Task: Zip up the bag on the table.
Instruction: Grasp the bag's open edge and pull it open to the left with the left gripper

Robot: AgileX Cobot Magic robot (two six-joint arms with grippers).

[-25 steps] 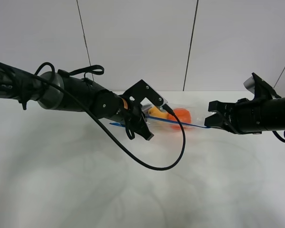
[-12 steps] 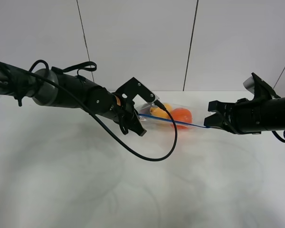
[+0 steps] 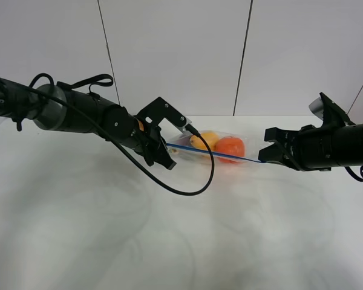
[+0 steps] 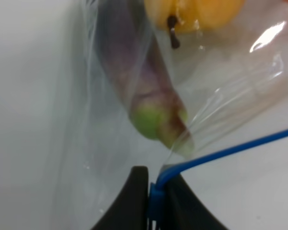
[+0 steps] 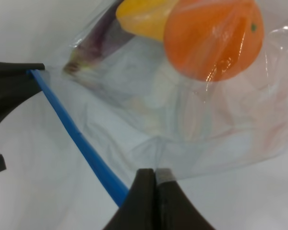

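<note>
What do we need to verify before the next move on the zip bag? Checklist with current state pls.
1. Grip of left gripper on zip strip: ok, fingers shut on it.
2. Grip of right gripper on bag: ok, shut on the edge at the strip's other end.
3. Strip straight and taut between the grippers, exterior view: ok.
4. The eggplant clear of the left fingers: ok, though its stem end lies near the strip.
5. Zip sealed along its full length: cannot tell.
</note>
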